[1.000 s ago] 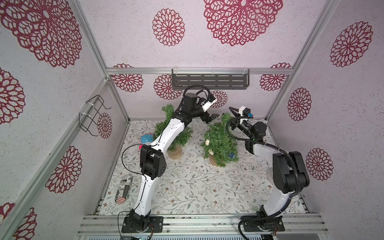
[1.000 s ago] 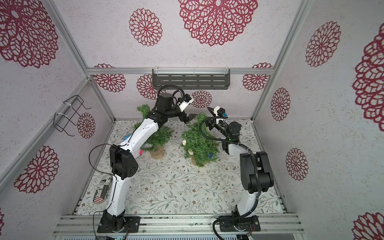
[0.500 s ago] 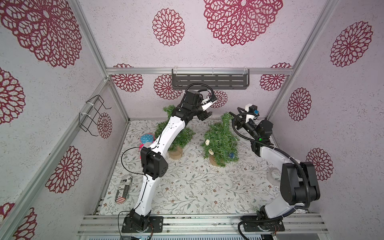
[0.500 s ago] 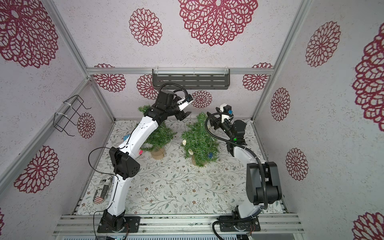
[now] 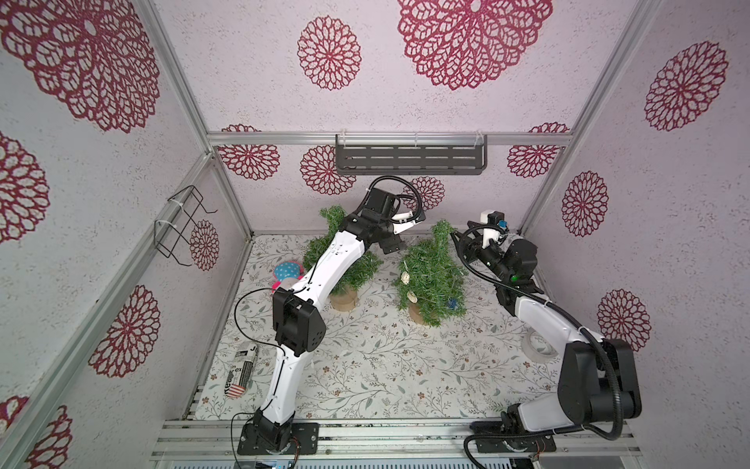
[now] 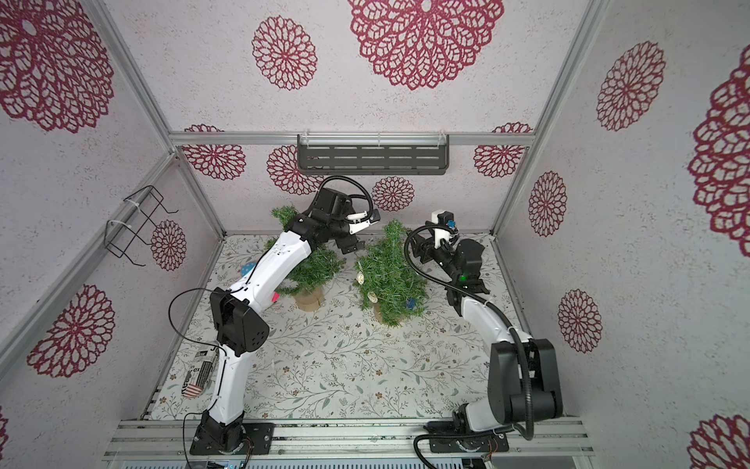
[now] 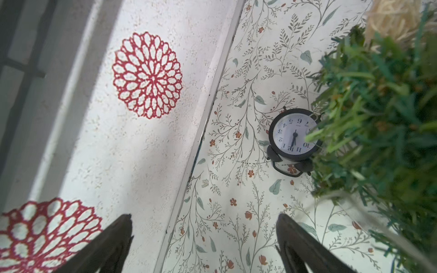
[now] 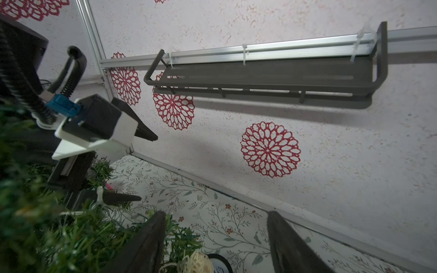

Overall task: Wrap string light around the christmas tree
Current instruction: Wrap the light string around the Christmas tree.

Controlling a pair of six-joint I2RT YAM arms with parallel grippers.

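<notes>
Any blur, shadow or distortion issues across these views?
Left wrist: Christmas tree needles near the lens are blurred, alarm clock sharp. Right wrist: the tree's foliage is dim and soft; the shelf throws a shadow. Top views: even light, wide-angle splayed frame posts.

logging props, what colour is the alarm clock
The alarm clock is black with a white face, clearest in the left wrist view.

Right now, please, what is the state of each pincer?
Left pincer: open, holding nothing.
Right pincer: open, holding nothing.
</notes>
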